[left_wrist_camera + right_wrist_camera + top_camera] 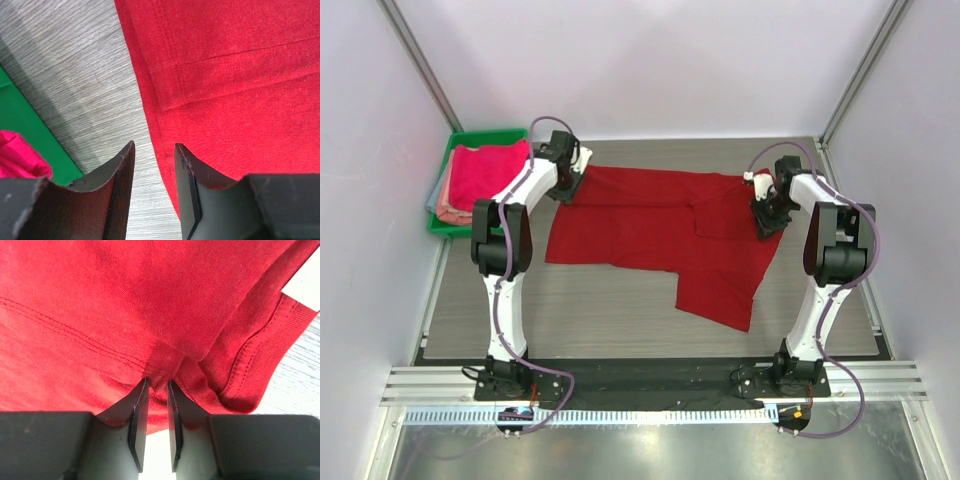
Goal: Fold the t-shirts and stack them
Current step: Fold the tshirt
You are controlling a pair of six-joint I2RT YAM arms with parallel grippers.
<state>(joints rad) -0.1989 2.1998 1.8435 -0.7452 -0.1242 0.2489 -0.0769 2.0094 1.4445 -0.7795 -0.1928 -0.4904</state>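
Note:
A deep red t-shirt (660, 225) lies spread across the table, partly folded, one flap hanging toward the front right. My left gripper (567, 185) sits low at its far left corner. In the left wrist view this gripper (154, 146) is open, with the shirt's hemmed edge (240, 75) running between the jaws over bare table. My right gripper (767, 222) is at the shirt's right side. In the right wrist view its narrow jaws (157, 382) are closing on a bunched fold of the red cloth (125, 300), which drapes above them. Folded bright pink (485, 175) and salmon (448, 210) shirts lie in the tray.
A green plastic tray (455, 228) stands at the far left, just beyond my left gripper; its edge (30, 145) and pink cloth (17, 157) show in the left wrist view. White walls enclose the table on three sides.

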